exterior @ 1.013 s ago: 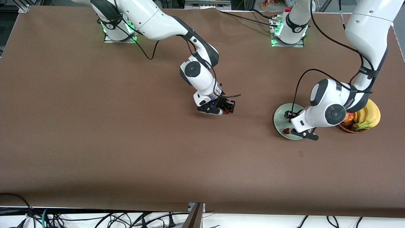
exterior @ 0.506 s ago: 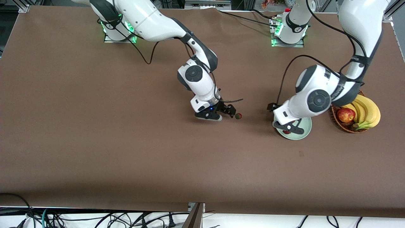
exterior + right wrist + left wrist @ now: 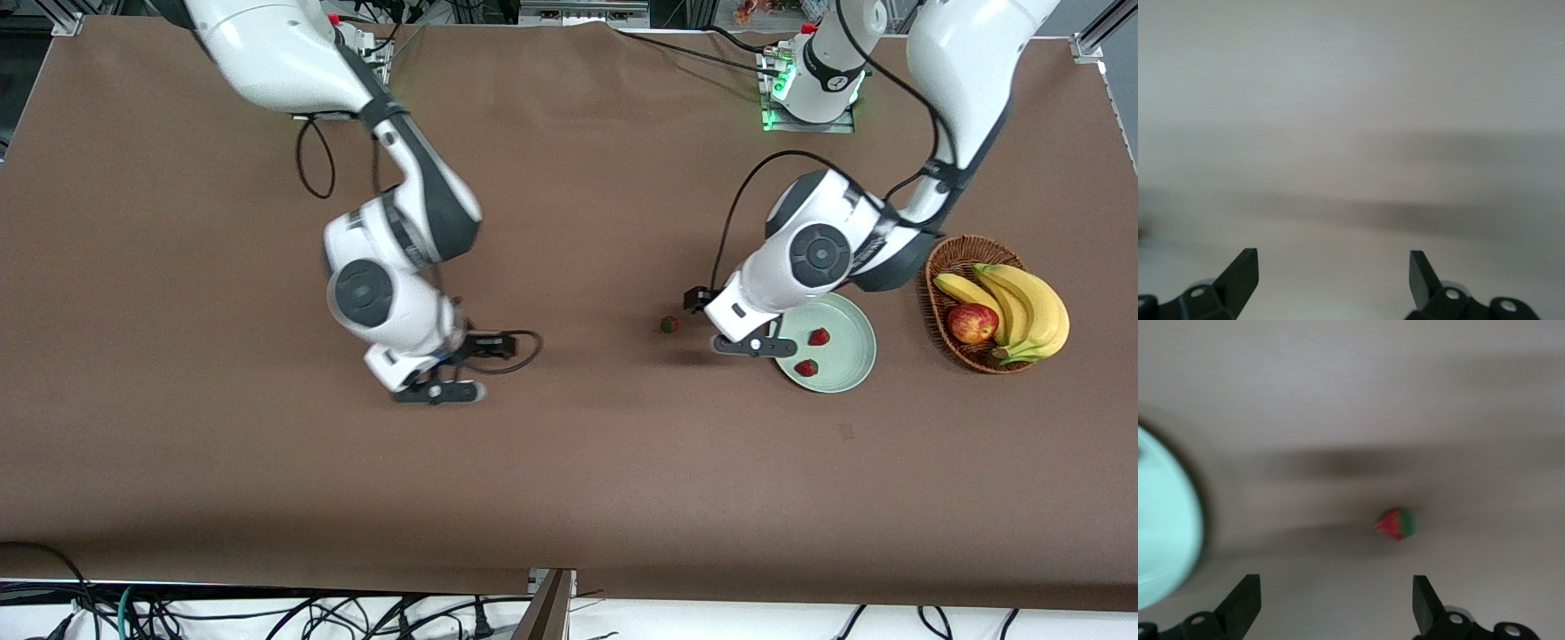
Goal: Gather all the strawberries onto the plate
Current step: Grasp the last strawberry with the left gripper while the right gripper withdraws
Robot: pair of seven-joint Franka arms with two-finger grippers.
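Two strawberries [image 3: 813,350] are sitting in your mint-green plate [image 3: 849,313], one strawberry [image 3: 669,324] is lying on the table just beside it, and your left gripper [image 3: 745,344] and right gripper [image 3: 438,392] are hanging wide open, empty.

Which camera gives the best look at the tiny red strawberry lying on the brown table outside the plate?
The left wrist view: the tiny red strawberry fills more of the picture, green cap visible, though blurred. The front view shows it as a speck beside the pale mint-green plate. The right wrist view misses it.
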